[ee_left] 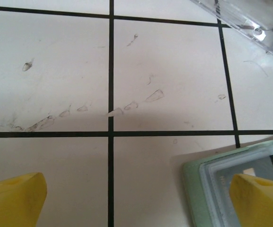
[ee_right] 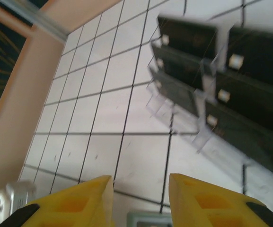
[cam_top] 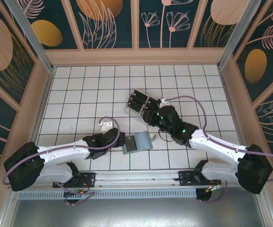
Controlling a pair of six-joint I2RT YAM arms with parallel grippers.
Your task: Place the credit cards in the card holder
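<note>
The card holder (cam_top: 137,143) lies on the table (cam_top: 79,85), with the credit cards (cam_top: 139,102) in a rack (cam_top: 127,109) behind it.

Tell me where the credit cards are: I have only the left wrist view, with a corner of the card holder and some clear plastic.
Observer: The credit cards stand in the slots of a clear rack, beyond the card holder.
Operator: Is the right gripper holding one?
Observer: No; the right gripper is open and empty, the rack just ahead of it.
Operator: Anything else on the tiles?
Observer: No; the small white object left of the card holder is part of the left arm.
</note>
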